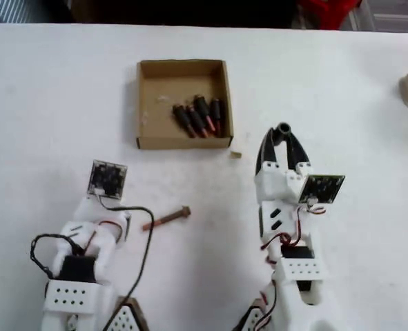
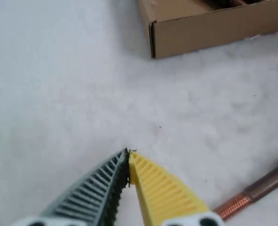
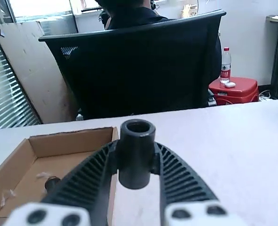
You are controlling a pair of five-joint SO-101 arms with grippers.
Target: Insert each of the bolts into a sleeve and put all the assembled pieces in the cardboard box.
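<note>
High view: a dark sleeve (image 1: 284, 128) is seen clamped upright between the fingers of the right gripper (image 1: 284, 136), right of the cardboard box (image 1: 183, 65) and a little nearer. Several assembled pieces (image 1: 200, 116) are seen lying in the box's right half. One bare bolt (image 1: 168, 217) is found flat on the white table (image 1: 52, 103), nearer than the box, just right of the left arm. The left gripper (image 2: 128, 162) is shown pinched together on nothing, with the bolt close by but untouched.
</note>
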